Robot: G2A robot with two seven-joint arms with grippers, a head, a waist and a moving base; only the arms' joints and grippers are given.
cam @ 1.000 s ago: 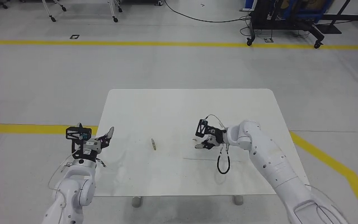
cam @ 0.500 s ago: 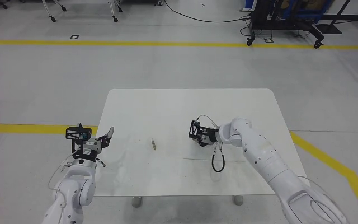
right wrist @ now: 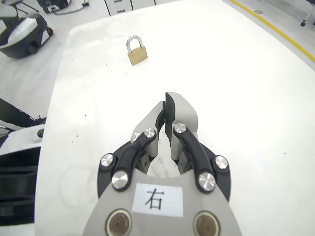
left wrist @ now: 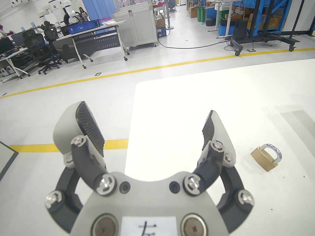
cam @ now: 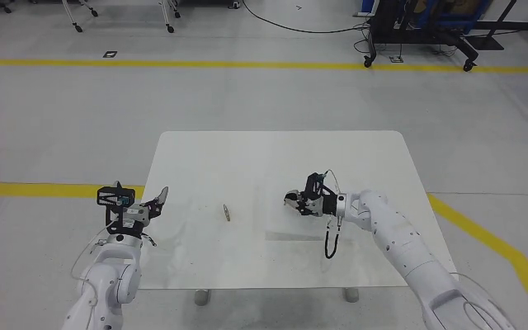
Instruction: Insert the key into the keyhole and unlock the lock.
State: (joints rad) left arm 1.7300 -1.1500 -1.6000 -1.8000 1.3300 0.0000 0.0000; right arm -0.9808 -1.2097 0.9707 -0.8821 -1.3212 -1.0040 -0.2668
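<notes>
A: Well, starting at the left: the left claw (left wrist: 147,114) hangs at the left edge of the counter (cam: 363,157), released, its pads wide apart with nothing between them.

B: And the padlock (left wrist: 264,158)?

A: Next along, standing upright on the counter, brass body down, shackle seated. It is near that claw but not touched by it.

B: Then the right claw (right wrist: 165,101).

A: Farther right, well apart from the lock and clenched, pads pressed together (whether the key sits between them I cannot tell). The shackle points up, and the lock's broad side faces that claw.

B: What worries you?

A: The lock stands loose. I reckon any push at the keyhole would simply slide it across the smooth counter unless the left claw pins it first.

B: And the key itself?

A: A thin thing in such a pinch could twist or slip if it meets the brass off-line, and then it jams or drops.
</notes>
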